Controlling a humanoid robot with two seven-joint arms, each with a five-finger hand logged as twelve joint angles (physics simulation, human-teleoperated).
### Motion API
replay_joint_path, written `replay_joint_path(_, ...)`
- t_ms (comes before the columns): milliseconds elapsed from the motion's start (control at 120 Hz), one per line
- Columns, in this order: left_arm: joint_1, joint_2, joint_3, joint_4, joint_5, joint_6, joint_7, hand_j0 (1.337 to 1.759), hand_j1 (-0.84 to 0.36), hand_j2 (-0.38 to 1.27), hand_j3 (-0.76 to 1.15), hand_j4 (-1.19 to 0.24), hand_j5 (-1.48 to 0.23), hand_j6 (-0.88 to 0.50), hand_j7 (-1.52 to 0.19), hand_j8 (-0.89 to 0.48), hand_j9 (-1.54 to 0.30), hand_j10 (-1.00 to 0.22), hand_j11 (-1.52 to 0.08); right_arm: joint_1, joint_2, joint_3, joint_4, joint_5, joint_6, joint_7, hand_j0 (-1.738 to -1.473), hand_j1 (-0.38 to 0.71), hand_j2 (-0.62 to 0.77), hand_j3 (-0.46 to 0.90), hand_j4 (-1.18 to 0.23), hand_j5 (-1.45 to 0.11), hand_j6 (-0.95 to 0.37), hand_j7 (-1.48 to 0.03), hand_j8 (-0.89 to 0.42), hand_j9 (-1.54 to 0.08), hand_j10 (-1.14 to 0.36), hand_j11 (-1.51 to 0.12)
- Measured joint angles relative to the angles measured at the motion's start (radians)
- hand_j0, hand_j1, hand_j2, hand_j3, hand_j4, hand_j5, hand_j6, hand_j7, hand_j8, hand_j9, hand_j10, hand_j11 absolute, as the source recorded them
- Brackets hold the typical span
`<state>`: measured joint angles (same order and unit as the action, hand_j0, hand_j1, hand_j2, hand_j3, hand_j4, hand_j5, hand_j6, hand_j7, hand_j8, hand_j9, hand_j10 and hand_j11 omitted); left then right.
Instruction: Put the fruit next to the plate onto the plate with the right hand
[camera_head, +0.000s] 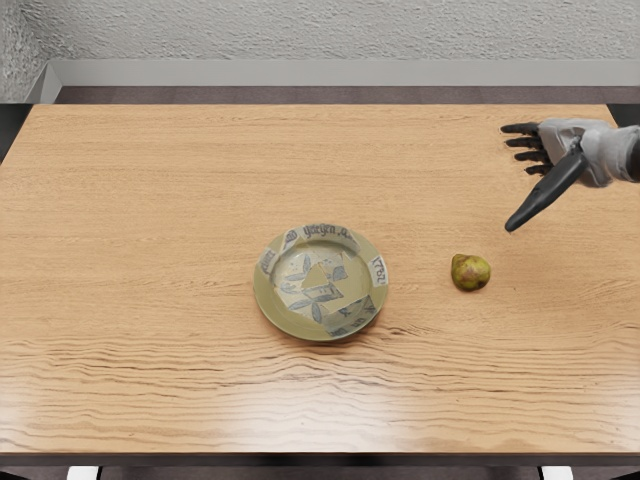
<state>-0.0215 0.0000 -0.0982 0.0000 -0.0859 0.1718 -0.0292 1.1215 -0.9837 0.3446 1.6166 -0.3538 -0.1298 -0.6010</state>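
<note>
Right arm cropped (plate lettering unreadable).

wooden table, patterned plate near centre, pear to its right

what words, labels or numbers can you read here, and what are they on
Plate rim: letter-like marks in small panels, too blurred to read.
Fruit, table, right hand: no text visible.

A light wooden table is filling most of the view. A grey speckled wall is standing beyond its far edge.
</note>
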Motion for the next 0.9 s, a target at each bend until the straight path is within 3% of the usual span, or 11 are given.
replay_joint_path(208,0.000,0.000,0.000,0.000,0.000,0.000,0.000,1.658,0.35,0.00,0.00,0.00,0.00,0.00,0.00,0.00,0.00,0.00,0.00,-0.013,0.090,-0.147,0.068,-0.172,-0.342,-0.009,-1.658,-0.35,0.00,0.00,0.00,0.00,0.00,0.00,0.00,0.00,0.00,0.00)
replay_joint_path(308,0.000,0.000,0.000,0.000,0.000,0.000,0.000,1.658,0.35,0.00,0.00,0.00,0.00,0.00,0.00,0.00,0.00,0.00,0.00,-0.014,0.137,-0.211,0.086,-0.205,-0.428,-0.009,-1.658,-0.35,0.00,0.00,0.00,0.00,0.00,0.00,0.00,0.00,0.00,0.00)
replay_joint_path(550,0.000,0.000,0.000,0.000,0.000,0.000,0.000,1.658,0.35,0.00,0.00,0.00,0.00,0.00,0.00,0.00,0.00,0.00,0.00,-0.018,0.202,-0.309,0.096,-0.229,-0.476,-0.010,-1.658,-0.33,0.00,0.00,-0.01,-0.02,-0.02,-0.02,-0.01,-0.02,-0.01,-0.02)
replay_joint_path(900,0.000,0.000,0.000,0.000,0.000,0.000,0.000,1.658,0.35,0.00,0.00,0.00,0.00,0.00,0.00,0.00,0.00,0.00,0.00,-0.092,0.263,-0.342,0.095,-0.406,-0.481,-0.010,-1.658,-0.27,-0.01,0.00,-0.06,-0.08,-0.07,-0.08,-0.07,-0.08,-0.06,-0.08)
